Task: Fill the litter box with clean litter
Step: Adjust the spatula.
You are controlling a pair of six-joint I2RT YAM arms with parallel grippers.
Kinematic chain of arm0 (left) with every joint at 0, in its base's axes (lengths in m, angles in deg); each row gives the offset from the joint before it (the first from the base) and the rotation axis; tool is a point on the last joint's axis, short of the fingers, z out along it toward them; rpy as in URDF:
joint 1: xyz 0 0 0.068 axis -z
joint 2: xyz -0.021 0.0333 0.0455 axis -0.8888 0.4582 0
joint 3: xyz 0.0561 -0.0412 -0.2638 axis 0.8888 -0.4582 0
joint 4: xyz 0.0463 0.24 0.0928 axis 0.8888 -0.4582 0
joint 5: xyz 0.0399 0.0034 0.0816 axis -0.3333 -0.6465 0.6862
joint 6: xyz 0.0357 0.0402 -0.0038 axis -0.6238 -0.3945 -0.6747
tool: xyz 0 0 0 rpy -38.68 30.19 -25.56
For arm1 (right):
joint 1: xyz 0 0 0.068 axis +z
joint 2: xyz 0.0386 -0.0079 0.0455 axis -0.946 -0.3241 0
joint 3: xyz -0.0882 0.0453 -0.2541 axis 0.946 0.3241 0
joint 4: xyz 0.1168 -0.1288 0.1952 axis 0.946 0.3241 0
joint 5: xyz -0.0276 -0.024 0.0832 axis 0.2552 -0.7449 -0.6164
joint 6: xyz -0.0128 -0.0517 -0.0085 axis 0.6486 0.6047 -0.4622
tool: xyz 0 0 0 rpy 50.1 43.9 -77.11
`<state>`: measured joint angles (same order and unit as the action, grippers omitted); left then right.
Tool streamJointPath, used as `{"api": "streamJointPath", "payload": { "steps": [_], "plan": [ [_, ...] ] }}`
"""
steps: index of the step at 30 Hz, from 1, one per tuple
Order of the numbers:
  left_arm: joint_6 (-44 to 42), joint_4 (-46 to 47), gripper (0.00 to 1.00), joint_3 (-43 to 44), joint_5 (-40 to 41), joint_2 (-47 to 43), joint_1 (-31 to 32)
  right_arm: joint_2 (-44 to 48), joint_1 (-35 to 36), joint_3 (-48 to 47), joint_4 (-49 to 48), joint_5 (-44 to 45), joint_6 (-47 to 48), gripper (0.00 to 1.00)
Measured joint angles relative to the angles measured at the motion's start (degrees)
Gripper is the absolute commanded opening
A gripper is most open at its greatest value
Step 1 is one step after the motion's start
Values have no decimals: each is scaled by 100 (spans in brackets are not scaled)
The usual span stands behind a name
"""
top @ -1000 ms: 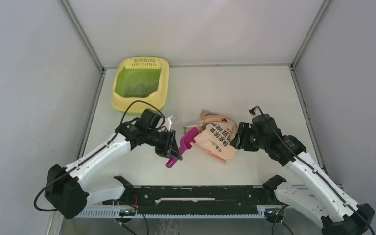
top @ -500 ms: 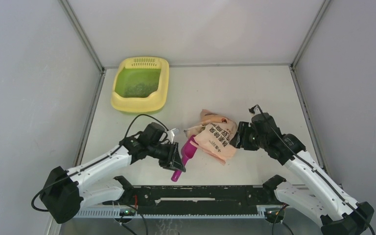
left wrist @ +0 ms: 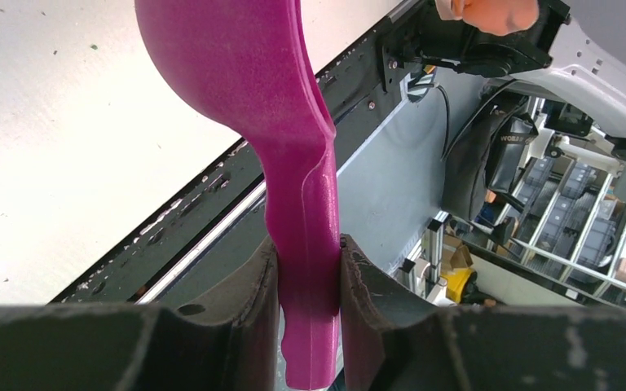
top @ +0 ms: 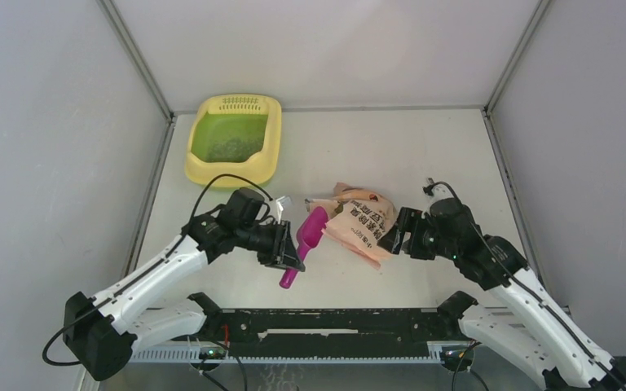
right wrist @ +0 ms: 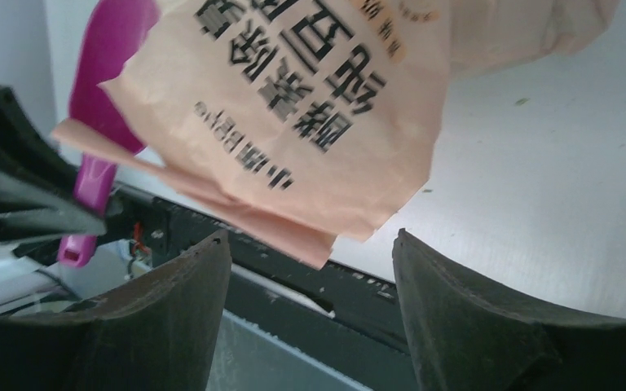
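The litter box (top: 232, 138) sits in the upper left of the top view. A thin patch of clean litter (top: 235, 148) lies on its green floor. Below and to its right, the left end effector (top: 287, 251) is clamped tight on the handle of a magenta scoop (top: 306, 243). The left arm reaches low across the table (top: 424, 155), elbow bent. The scoop's bowl points up-frame, just beside the peach bag (top: 364, 224), and the box lies well apart to the upper left, so this arm is the nearer one. At right, the right end effector (right wrist: 310, 244) stands wide open, gripping nothing, with the bag's corner hanging between its jaws.
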<state>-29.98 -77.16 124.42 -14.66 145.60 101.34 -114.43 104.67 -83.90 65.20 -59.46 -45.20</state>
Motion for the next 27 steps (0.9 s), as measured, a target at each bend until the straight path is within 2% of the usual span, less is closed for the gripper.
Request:
{"api": "streamJointPath", "payload": {
  "steps": [6,11,17,21,27],
  "plan": [
    [-256,-474,1,380,44,0,-22,450,476,-28,188,131,-372,81],
    [-525,-684,1,597,33,146,-63,116,1281,-186,275,501,-651,80],
    [-992,-927,1,813,17,890,-131,-345,2107,-525,420,1209,-890,77],
    [-1340,-1143,1,1014,20,1272,-219,-415,2201,-612,442,1480,-907,75],
    [-1585,-1357,1,1187,-11,1364,-243,-391,2205,-656,595,1694,-885,75]
  ]
}}
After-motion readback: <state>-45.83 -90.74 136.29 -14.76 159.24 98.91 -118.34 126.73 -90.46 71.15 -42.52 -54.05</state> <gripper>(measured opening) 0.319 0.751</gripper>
